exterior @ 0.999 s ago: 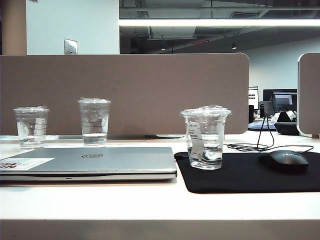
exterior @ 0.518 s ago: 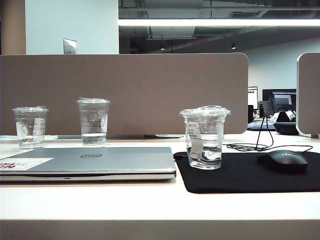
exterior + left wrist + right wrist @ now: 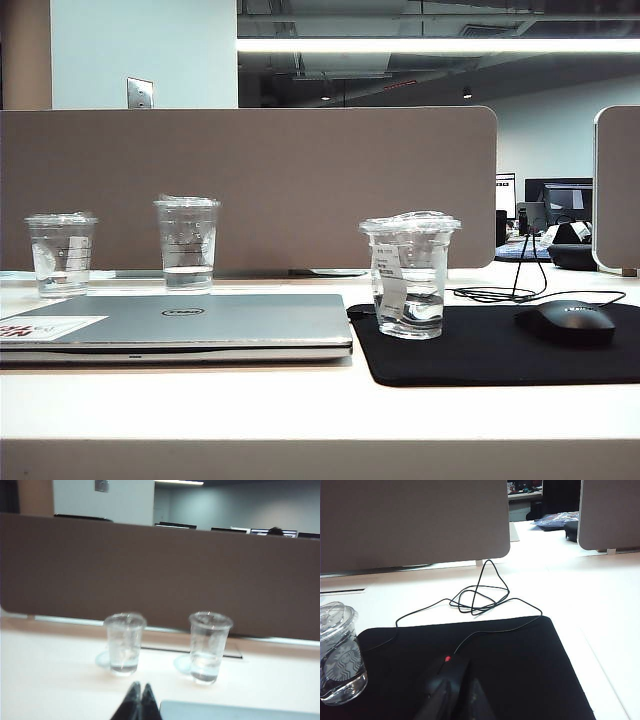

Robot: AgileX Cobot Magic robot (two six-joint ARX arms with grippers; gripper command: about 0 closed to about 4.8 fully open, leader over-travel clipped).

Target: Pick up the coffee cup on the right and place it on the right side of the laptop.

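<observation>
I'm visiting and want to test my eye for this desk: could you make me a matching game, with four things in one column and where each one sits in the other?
Things:
1. coffee cup
2. laptop
3. mouse
4. left gripper

Places:
A. right part of the black mouse pad
B. lying closed on the white desk, left of the pad
C. well above the desk, pointing at two clear cups by the partition
D. upright on the pad's left part, next to the laptop

Pairs: 1-D, 2-B, 3-A, 4-C
</observation>
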